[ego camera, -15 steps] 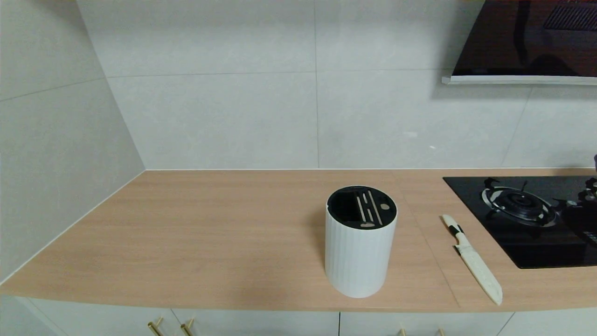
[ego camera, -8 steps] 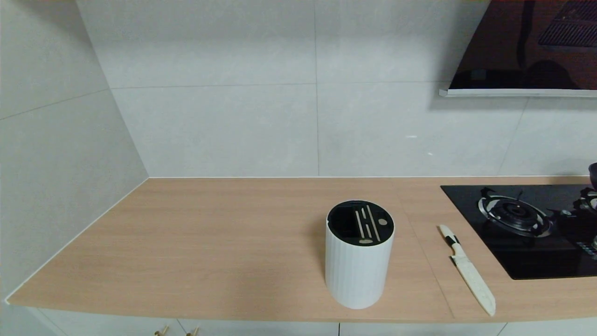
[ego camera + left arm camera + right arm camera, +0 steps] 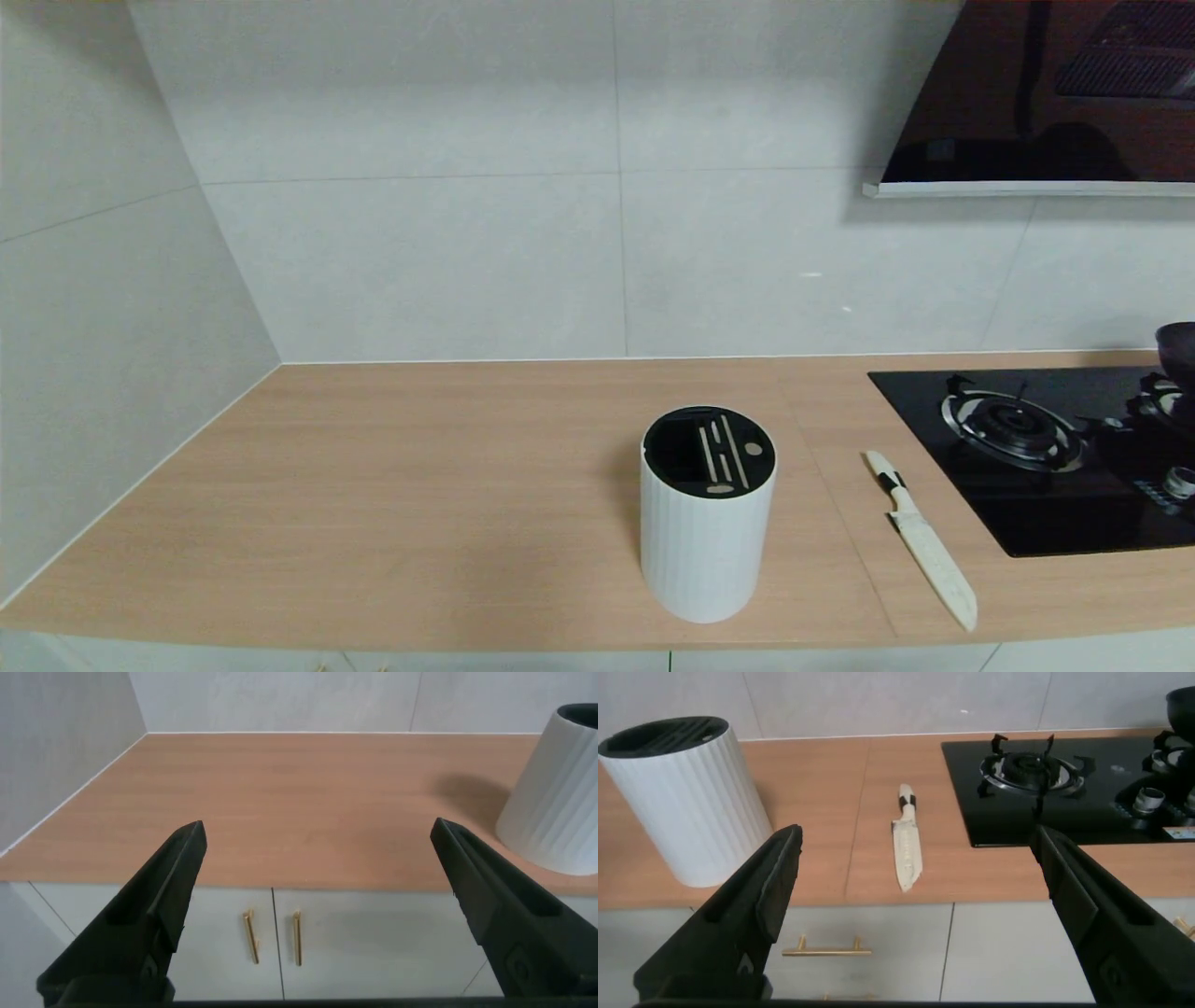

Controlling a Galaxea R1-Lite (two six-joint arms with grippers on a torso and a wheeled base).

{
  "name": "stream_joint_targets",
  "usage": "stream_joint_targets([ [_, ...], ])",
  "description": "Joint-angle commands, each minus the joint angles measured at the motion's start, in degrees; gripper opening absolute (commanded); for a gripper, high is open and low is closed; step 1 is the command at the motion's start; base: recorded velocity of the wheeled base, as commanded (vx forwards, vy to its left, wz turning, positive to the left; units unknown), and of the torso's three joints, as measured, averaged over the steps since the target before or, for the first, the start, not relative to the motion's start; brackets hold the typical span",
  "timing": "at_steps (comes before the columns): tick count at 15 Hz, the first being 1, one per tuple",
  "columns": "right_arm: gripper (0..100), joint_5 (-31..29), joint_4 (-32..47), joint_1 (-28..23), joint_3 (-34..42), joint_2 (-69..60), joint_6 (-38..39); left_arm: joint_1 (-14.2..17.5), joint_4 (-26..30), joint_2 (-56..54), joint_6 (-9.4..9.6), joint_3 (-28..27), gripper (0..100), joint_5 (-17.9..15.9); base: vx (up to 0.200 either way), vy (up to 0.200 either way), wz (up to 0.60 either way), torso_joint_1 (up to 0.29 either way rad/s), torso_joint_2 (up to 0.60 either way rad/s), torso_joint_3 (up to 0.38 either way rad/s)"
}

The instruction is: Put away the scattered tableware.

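Countertop (image 3: 420, 485): light wood grain, running along a grey tiled wall (image 3: 429, 261) into a corner on the left. Knife holder (image 3: 707, 523): white ribbed cylinder with a black top cut with slots, standing upright on the countertop near its front edge. Knife (image 3: 920, 541): cream speckled blade, cream handle with a black band; lying flat on the countertop between the knife holder and the gas hob (image 3: 1055, 504), apart from both, handle toward the wall, tip toward the front edge. The gas hob is black glass set into the countertop at the right, with a round burner (image 3: 1013, 429) nearest the knife and a dark vessel (image 3: 1178, 343) cut off at the far right edge. Range hood (image 3: 1036, 103): dark glossy panel mounted on the wall above the hob. Left gripper (image 3: 317, 831): fingers spread wide apart, holding nothing, in front of the counter edge, above white cabinet doors with two gold handles (image 3: 274, 937). Right gripper (image 3: 916, 835): fingers likewise spread wide, holding nothing, in front of the counter edge, facing the knife.
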Motion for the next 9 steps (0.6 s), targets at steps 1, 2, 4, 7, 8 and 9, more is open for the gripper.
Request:
stream_joint_targets([
  [1, 100, -0.01, -0.01, 0.05, -0.01, 0.07, -0.01, 0.09, 0.00, 0.09, -0.01, 0.00, 100, 0.02, 0.000, 0.000, 0.00, 0.000, 0.00, 0.000],
  [2, 100, -0.01, -0.01, 0.05, -0.01, 0.07, 0.08, 0.00, 0.00, 0.09, -0.01, 0.00, 100, 0.02, 0.000, 0.000, 0.00, 0.000, 0.00, 0.000],
  [4, 100, -0.01, -0.01, 0.05, -0.01, 0.07, 0.08, 0.09, 0.00, 0.09, -0.01, 0.00, 100, 0.10, 0.000, 0.000, 0.00, 0.000, 0.00, 0.000],
  [7, 100, -0.01, -0.01, 0.05, -0.01, 0.07, 0.16, 0.09, 0.00, 0.09, -0.01, 0.00, 100, 0.10, 0.000, 0.000, 0.00, 0.000, 0.00, 0.000],
  [8, 100, 0.08, -0.01, 0.05, -0.01, 0.07, 0.16, 0.00, 0.00, 0.09, -0.01, 0.00, 100, 0.02, 0.000, 0.000, 0.00, 0.000, 0.00, 0.000],
  [9, 100, 0.08, -0.01, 0.05, -0.01, 0.07, 0.34, 0.00, 0.00, 0.00, -0.01, 0.00, 100, 0.10, 0.000, 0.000, 0.00, 0.000, 0.00, 0.000],
])
